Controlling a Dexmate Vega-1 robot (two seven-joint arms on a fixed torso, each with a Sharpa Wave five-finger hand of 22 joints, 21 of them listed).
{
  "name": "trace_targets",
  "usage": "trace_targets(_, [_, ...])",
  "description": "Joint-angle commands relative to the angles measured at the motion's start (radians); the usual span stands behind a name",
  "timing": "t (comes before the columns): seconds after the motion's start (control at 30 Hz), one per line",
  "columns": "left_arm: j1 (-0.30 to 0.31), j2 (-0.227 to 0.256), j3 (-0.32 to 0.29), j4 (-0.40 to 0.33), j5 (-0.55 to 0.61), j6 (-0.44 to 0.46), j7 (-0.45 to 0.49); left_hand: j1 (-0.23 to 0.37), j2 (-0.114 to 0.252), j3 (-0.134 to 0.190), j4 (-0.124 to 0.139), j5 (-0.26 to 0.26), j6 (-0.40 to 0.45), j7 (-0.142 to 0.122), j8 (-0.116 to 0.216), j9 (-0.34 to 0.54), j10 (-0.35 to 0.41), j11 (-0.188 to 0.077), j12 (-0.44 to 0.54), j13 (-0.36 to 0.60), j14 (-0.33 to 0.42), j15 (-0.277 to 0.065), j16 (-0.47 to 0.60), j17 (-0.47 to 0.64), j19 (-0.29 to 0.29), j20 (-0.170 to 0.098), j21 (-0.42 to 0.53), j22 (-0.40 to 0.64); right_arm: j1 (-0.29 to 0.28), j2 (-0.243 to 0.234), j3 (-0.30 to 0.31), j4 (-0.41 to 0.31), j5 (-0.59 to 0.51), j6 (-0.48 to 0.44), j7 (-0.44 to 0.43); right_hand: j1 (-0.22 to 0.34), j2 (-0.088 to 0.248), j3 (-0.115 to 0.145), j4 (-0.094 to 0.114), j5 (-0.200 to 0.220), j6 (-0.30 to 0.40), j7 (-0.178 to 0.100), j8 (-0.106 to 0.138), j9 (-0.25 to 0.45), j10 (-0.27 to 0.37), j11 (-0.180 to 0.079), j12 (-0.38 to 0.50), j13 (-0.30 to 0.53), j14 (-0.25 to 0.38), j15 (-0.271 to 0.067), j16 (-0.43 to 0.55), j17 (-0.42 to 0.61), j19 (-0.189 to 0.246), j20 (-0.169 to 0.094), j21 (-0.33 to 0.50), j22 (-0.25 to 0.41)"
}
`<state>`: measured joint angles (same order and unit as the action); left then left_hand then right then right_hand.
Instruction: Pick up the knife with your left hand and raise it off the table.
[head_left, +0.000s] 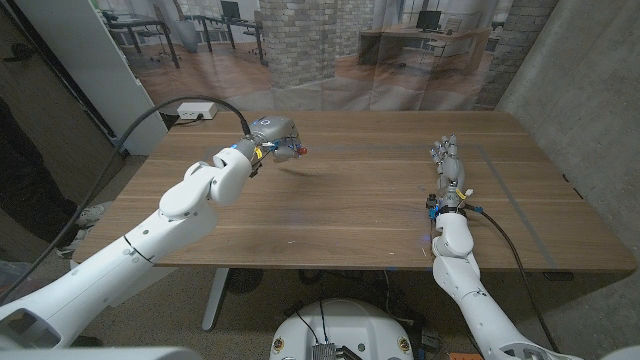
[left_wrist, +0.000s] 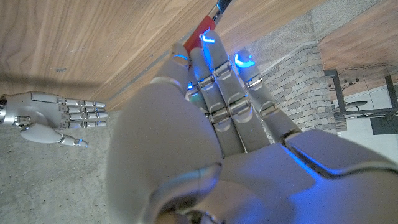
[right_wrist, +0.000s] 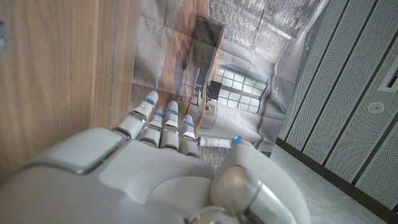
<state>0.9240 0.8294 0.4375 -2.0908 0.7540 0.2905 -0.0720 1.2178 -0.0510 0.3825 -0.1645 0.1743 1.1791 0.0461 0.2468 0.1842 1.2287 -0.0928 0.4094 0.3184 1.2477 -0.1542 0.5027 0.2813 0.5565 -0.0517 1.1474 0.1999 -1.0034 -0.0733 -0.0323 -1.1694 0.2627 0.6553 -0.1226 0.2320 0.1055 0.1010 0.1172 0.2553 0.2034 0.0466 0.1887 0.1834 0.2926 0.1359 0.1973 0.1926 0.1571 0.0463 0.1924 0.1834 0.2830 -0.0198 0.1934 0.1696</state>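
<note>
My left hand (head_left: 272, 135) hangs above the table's far left part, its fingers curled around the knife (head_left: 299, 151), whose red end sticks out to the right. A shadow lies on the wood below it. In the left wrist view the red handle (left_wrist: 202, 28) and a dark blade tip poke out past my left hand (left_wrist: 217, 106). My right hand (head_left: 449, 168) hovers above the right side of the table with its fingers straight and together, holding nothing. It also appears in the left wrist view as my right hand (left_wrist: 53, 115) and close up as my right hand (right_wrist: 161, 134).
A white box (head_left: 198, 110) with a thick black cable sits at the table's far left corner. A grey tape line (head_left: 510, 190) runs along the wooden table (head_left: 350, 200) near its right edge. A brick-pattern backdrop stands behind.
</note>
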Motion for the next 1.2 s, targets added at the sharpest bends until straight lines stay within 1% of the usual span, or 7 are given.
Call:
trace_targets(0.03, [0.012, 0.006, -0.026, 0.022, -0.049, -0.08, 0.096, 0.075, 0.081, 0.004, 0.006, 0.005, 0.025, 0.014, 0.005, 0.019, 0.014, -0.013, -0.003, 0.005, 0.067, -0.07, -0.001, 0.006, -0.005, -0.124, 0.012, -0.001, -0.042, -0.006, -0.026, -0.064, -0.019, -0.002, -0.059, -0.006, 0.0, 0.001, -0.003, 0.004, -0.007, 0.001, 0.004, 0.006, -0.001, -0.001, 0.003, 0.005, -0.003, -0.003, -0.003, 0.003, 0.002, -0.004, -0.001, 0.002])
trace_targets(0.27, [0.021, 0.013, -0.048, 0.039, -0.075, -0.129, 0.137, 0.075, 0.08, 0.003, 0.006, 0.005, 0.027, 0.015, 0.004, 0.019, 0.012, -0.012, -0.007, 0.005, 0.068, -0.07, -0.003, 0.006, -0.007, -0.126, 0.015, -0.002, -0.073, -0.011, -0.043, -0.108, -0.042, -0.005, -0.105, -0.006, 0.0, 0.0, -0.004, 0.005, -0.007, 0.001, 0.004, 0.006, -0.002, -0.002, 0.003, 0.005, -0.003, -0.003, -0.003, 0.003, 0.002, -0.005, 0.0, 0.002])
trace_targets(0.67, [0.017, 0.009, -0.083, 0.115, -0.133, -0.258, 0.235, 0.073, 0.08, 0.002, 0.008, 0.005, 0.027, 0.016, 0.001, 0.019, 0.015, -0.012, -0.01, 0.006, 0.068, -0.069, -0.008, 0.007, -0.01, -0.127, 0.021, -0.004, -0.11, -0.018, -0.078, -0.167, -0.093, -0.018, -0.2, -0.007, -0.001, 0.0, -0.004, 0.006, -0.006, 0.0, 0.005, 0.006, -0.002, -0.003, 0.003, 0.005, -0.003, -0.003, -0.003, 0.003, 0.002, -0.006, 0.0, 0.002])
trace_targets(0.87, [-0.004, 0.004, -0.086, 0.173, -0.162, -0.327, 0.261, 0.072, 0.081, 0.002, 0.008, 0.006, 0.029, 0.017, 0.001, 0.019, 0.016, -0.013, -0.011, 0.007, 0.071, -0.069, -0.008, 0.007, -0.011, -0.128, 0.024, -0.004, -0.126, -0.021, -0.096, -0.197, -0.126, -0.034, -0.256, -0.007, -0.001, -0.001, -0.005, 0.006, -0.006, 0.0, 0.005, 0.006, -0.002, -0.002, 0.003, 0.005, -0.003, -0.004, -0.003, 0.003, 0.002, -0.005, 0.0, 0.002])
trace_targets(1.0, [-0.028, -0.006, -0.079, 0.225, -0.178, -0.381, 0.281, 0.072, 0.08, 0.001, 0.008, 0.006, 0.03, 0.016, 0.0, 0.02, 0.017, -0.015, -0.012, 0.008, 0.072, -0.069, -0.009, 0.008, -0.011, -0.128, 0.025, -0.005, -0.141, -0.024, -0.106, -0.224, -0.15, -0.05, -0.296, -0.007, -0.001, -0.001, -0.005, 0.006, -0.006, 0.0, 0.005, 0.006, -0.002, -0.002, 0.004, 0.005, -0.003, -0.003, -0.002, 0.003, 0.002, -0.005, 0.0, 0.002])
trace_targets(1.1, [-0.049, -0.015, -0.07, 0.263, -0.185, -0.418, 0.294, 0.072, 0.08, 0.001, 0.008, 0.006, 0.029, 0.016, 0.0, 0.02, 0.018, -0.01, -0.012, 0.009, 0.073, -0.069, -0.009, 0.008, -0.012, -0.128, 0.027, -0.005, -0.154, -0.027, -0.112, -0.246, -0.166, -0.063, -0.323, -0.007, -0.001, -0.001, -0.005, 0.006, -0.006, 0.0, 0.005, 0.006, -0.001, -0.001, 0.004, 0.005, -0.003, -0.003, -0.002, 0.003, 0.002, -0.005, 0.0, 0.002])
trace_targets(1.2, [-0.064, -0.025, -0.064, 0.289, -0.191, -0.442, 0.304, 0.072, 0.08, 0.001, 0.007, 0.006, 0.031, 0.017, 0.0, 0.02, 0.018, -0.014, -0.013, 0.009, 0.073, -0.069, -0.01, 0.009, -0.013, -0.128, 0.028, -0.006, -0.166, -0.032, -0.118, -0.265, -0.175, -0.076, -0.343, -0.008, -0.001, -0.001, -0.005, 0.007, -0.007, 0.0, 0.005, 0.006, -0.001, -0.001, 0.004, 0.005, -0.002, -0.002, -0.002, 0.003, 0.002, -0.004, 0.0, 0.002])
